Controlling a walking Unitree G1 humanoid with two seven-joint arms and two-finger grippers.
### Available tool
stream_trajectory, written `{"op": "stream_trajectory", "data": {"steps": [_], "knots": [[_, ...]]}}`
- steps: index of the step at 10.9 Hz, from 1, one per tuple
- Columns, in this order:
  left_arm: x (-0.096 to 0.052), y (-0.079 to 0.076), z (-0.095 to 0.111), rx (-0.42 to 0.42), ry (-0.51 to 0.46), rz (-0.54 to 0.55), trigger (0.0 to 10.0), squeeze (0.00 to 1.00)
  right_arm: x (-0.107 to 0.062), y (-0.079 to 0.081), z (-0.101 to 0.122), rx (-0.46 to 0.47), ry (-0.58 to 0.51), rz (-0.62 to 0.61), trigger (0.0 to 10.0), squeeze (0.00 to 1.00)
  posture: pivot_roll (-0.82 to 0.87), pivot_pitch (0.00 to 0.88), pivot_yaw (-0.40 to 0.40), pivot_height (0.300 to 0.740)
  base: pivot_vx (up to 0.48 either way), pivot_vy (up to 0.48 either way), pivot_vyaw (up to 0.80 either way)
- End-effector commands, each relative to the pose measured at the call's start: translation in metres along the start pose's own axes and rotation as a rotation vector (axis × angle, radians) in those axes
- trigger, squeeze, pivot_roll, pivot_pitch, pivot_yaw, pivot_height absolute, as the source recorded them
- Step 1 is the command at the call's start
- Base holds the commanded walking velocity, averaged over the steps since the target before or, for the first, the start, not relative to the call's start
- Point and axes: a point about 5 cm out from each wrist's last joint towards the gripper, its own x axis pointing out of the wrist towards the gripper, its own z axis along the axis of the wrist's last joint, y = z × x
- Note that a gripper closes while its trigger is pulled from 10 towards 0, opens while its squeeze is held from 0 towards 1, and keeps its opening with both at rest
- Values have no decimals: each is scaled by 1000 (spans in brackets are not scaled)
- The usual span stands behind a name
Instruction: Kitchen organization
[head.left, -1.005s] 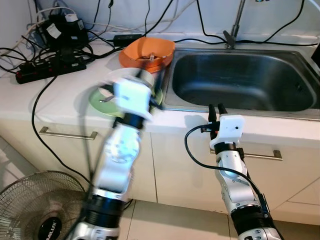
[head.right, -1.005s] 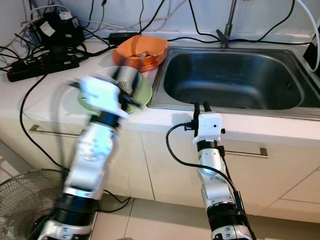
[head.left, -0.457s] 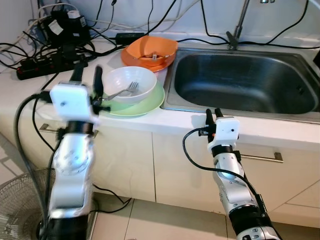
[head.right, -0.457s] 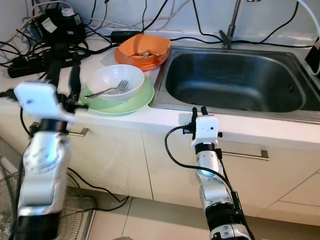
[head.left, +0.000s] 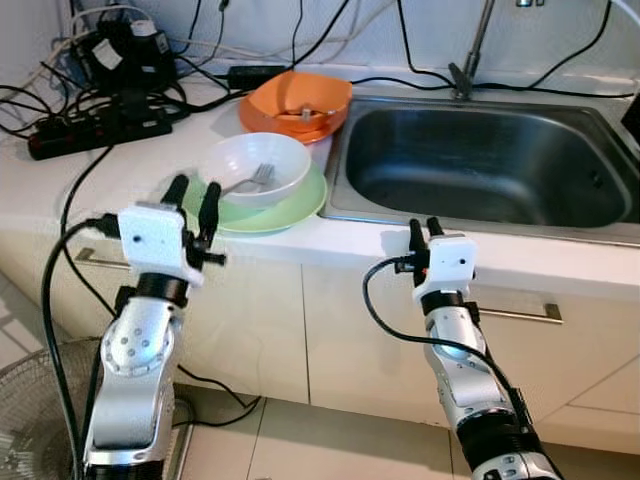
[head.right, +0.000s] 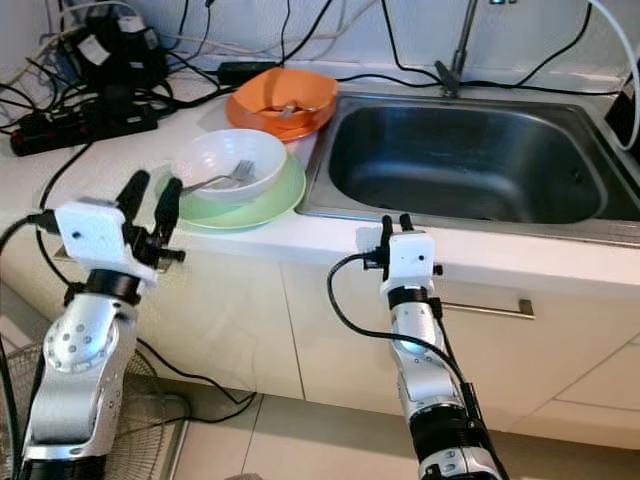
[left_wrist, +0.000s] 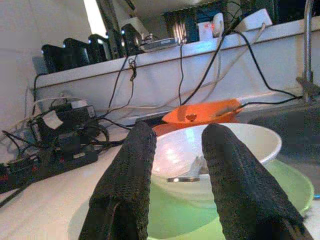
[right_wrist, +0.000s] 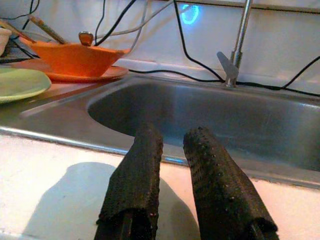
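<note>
White bowl (head.left: 256, 168) with fork (head.left: 252, 181) inside, sitting on green plate (head.left: 290, 210) on counter (head.left: 60, 190) left of sink (head.left: 480, 160). Orange bowl (head.left: 297, 98) behind on orange plate (head.right: 262, 120), utensil inside, kind unclear. Sink basin looking bare. Left gripper (head.left: 193, 205) at counter edge just before green plate, fingers (left_wrist: 125, 185) parted, grasping nothing, aimed at white bowl. Right gripper (head.left: 426, 234) at counter front below sink rim, fingers (right_wrist: 135, 175) slightly apart, nothing between. Cables and power strip (head.left: 95, 135) at back left.
</note>
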Motion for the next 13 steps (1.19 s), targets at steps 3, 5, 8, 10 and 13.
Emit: {"op": "stream_trajectory", "data": {"steps": [3, 5, 8, 10, 13], "knots": [[2, 3, -6, 13, 12, 1, 10000, 0, 3, 2, 2, -1, -7, -1, 10000, 0, 111, 0, 48, 740, 0, 0, 0], [7, -3, -10, -5, 23, -19, 10000, 0, 3, 3, 2, -1, -9, -4, 10000, 0, 105, 0, 54, 740, 0, 0, 0], [17, -11, -15, -37, 26, -47, 10000, 1000, 4, 2, 3, -1, -14, -13, 10000, 0, 95, 0, 61, 740, 0, 0, 0], [19, -13, -16, -54, 24, -43, 10000, 1000, 4, 2, 3, 1, -15, -13, 10000, 0, 95, 0, 62, 740, 0, 0, 0], [22, -12, -22, -63, 41, -25, 10000, 0, 4, 4, 2, 3, -13, -5, 10000, 0, 94, 0, 61, 740, 0, 0, 0]]}}
